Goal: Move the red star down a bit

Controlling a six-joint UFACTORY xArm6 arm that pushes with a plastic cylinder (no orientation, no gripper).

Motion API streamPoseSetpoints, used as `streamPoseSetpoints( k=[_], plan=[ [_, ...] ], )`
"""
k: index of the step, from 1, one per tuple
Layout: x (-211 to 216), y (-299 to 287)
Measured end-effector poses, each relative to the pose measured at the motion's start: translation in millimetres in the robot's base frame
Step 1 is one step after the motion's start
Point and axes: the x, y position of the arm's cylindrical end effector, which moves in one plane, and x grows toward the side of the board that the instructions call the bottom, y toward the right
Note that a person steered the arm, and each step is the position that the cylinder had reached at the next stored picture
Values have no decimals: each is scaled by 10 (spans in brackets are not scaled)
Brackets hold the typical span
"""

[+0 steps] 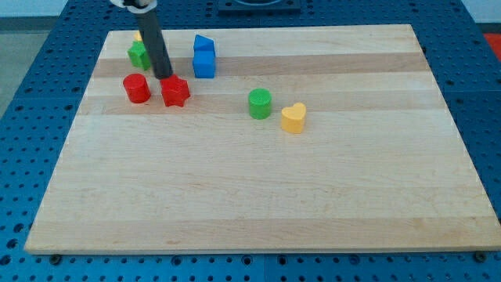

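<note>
Just above red star (175,92), my tip (163,76); red cylinder (136,88) alongside.

All the obstacles crowd the surface (258,196) toward its top-left corner and upper middle. Nearest that corner a green block (138,55) with a yellow block (138,37) behind it stands just left of my tip (164,77); two blue blocks (204,57) stand just right of it, leaving only a narrow lane between. Just below my tip the red star (175,92) and, to its left, a red cylinder (136,88) sit almost touching. Toward the middle a green cylinder (260,103) and a yellow heart (293,118) stand close together. Below these blocks, open boards run to the bottom edge; the right side is open too.
</note>
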Motion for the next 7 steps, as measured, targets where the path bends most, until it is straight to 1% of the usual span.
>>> streamPoseSetpoints(
  k=[1,2,4,5,7],
  plan=[
    [120,210],
    [324,262],
    [458,19],
    [615,-90],
    [1110,-89]
  ],
)
